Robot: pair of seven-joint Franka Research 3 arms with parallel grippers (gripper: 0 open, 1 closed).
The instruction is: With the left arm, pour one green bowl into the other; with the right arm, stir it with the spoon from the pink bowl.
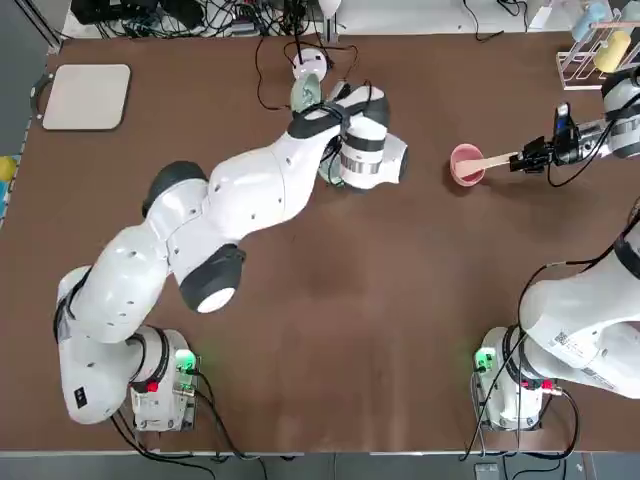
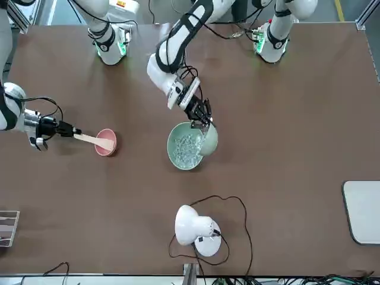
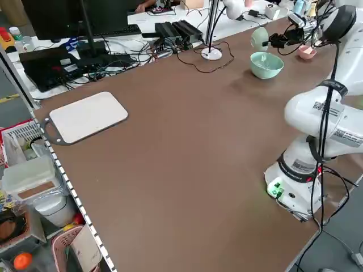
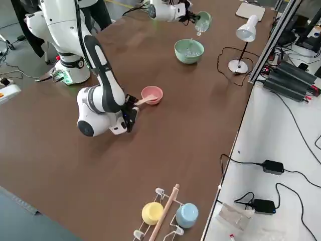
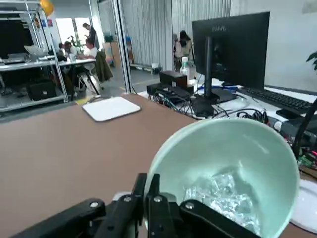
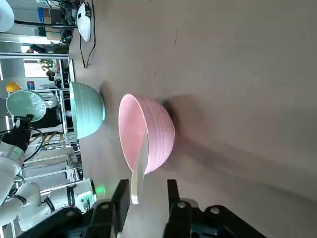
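The brown table [image 1: 400,330] fills the top view. The left arm [image 1: 200,230] stretches from its base at 7 o'clock toward 12 o'clock, ending over the wide mint-green bowl [image 2: 185,146], which sits on the table just past the centre at about 12 o'clock and holds clear, glassy pieces. The right arm [image 1: 585,320] rises from its base at 5 o'clock and bends round to 2 o'clock.

The left gripper [image 2: 200,116] has its fingers pressed together on the rim of the small green bowl [image 2: 209,138], held tipped on its side above the far edge of the wide bowl, its mouth facing that bowl. In the left wrist view the small green bowl [image 5: 225,173] has shiny clear pieces lying against its lower wall.

The pink bowl [image 1: 466,164] stands at 2 o'clock, well apart from the green bowls. The spoon [image 1: 492,160] lies with its bowl end inside the pink bowl and its handle over the rim toward 3 o'clock. The right gripper [image 1: 527,158] is at the handle's end; in the right wrist view its fingers [image 6: 120,198] stand a little apart on either side of the handle, and I cannot tell whether they clamp it.
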